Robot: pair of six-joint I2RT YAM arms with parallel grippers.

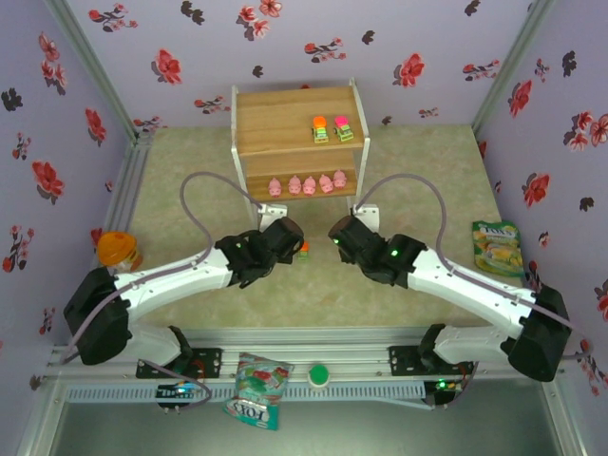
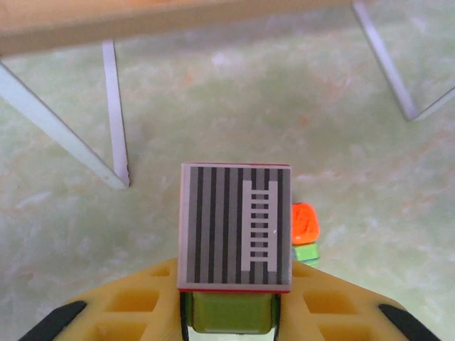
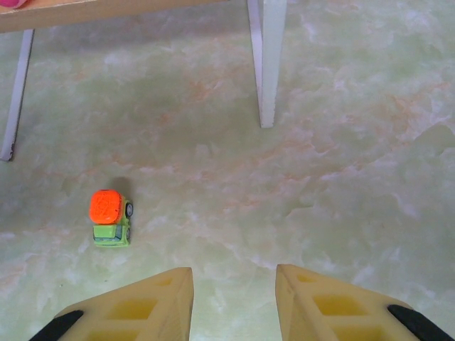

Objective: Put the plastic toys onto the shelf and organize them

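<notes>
Two-tiered and largest, taking the shelf (image 1: 275, 119) first: finding it standing at the far middle of the marbled pale-green mat (image 1: 427, 180), light wooden boards on a thin white metal frame, with white legs rising just ahead of both grippers. Seeing glossy printed bags lying well apart from it, a green-and-yellow bag (image 1: 498, 249) on the right of the mat and a red-and-green bag (image 1: 256, 389) on the near rail, plus a round orange-topped item (image 1: 118, 250) at the left edge. Finding the left gripper (image 2: 227, 316) clamping its yellow lattice-cut fingers (image 2: 128, 312) on the green body of a boxy striped-roof car (image 2: 234, 227), long axis and ladder print both pointing toward the shelf. Finding the right gripper (image 3: 234, 298) hanging empty over bare mat, jaws spread apart. Spotting an orange-topped car (image 3: 109, 217) sitting on the mat between the grippers, long axis toward the shelf, partly hidden behind the held car in the left wrist view. Noting an orange-roofed car (image 1: 320, 128) and a pink-roofed car (image 1: 343, 126) sitting side by side on the right of the top board, lengthwise front to back, and five rounded pink pigs (image 1: 310, 184) lining the lower board left to right.
</notes>
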